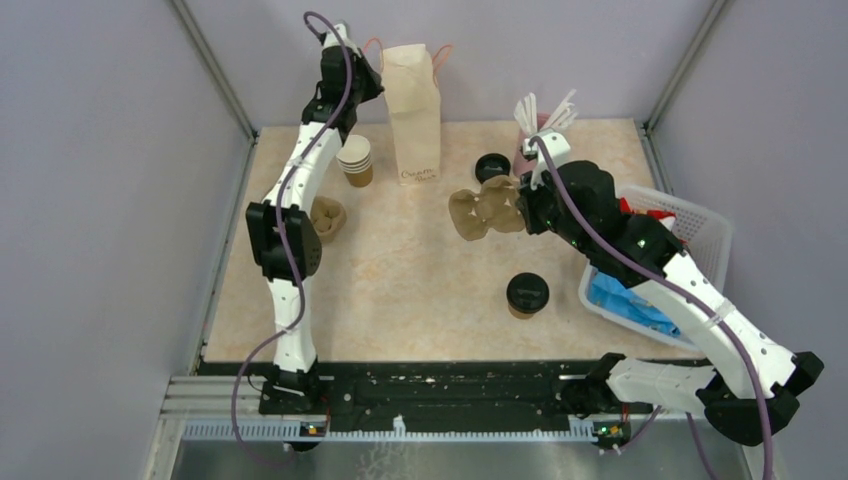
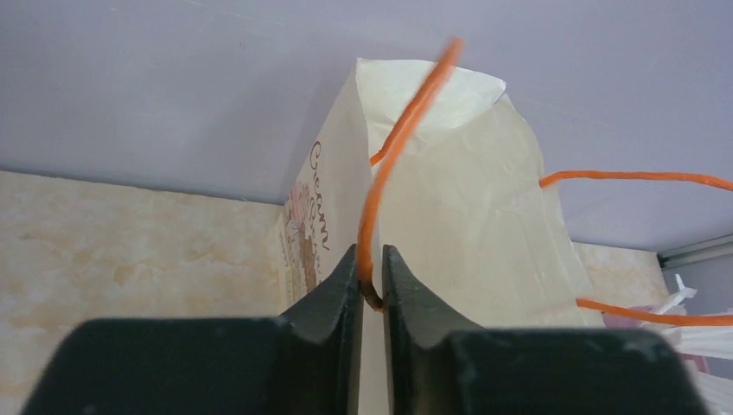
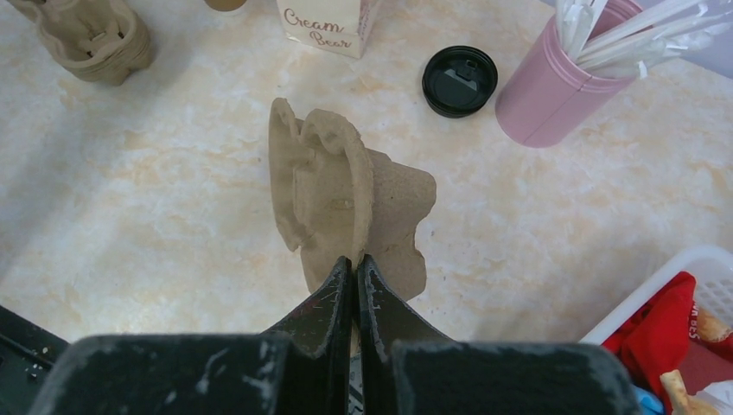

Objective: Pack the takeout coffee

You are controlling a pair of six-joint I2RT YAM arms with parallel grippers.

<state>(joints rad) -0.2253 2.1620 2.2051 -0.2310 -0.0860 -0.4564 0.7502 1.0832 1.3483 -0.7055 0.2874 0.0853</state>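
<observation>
The takeout coffee (image 1: 527, 294) is standing upright, lid up, at the lower centre-right of the top view, apart from the other items on the table (image 1: 400, 290). The right gripper (image 1: 520, 210) is holding a pulp cup carrier (image 1: 485, 212) by its rim. In the right wrist view its jaws are pressed flat on the carrier, which is turned on edge; it is clear of the tabletop. The coffee is lying directly below that gripper in the frame, toward the arm bases and just beside the right forearm, so the right arm is judged much the nearer. The left gripper (image 1: 368, 72) is working at the top of the frame, well apart from the cup. Its jaws are narrow around the orange handle (image 2: 398, 147) of the paper bag (image 1: 412, 110); whether they are pinching the cord cannot be told. The cup's long axis is running vertical, so the coming move is judged to need a sideways approach below the lid.
</observation>
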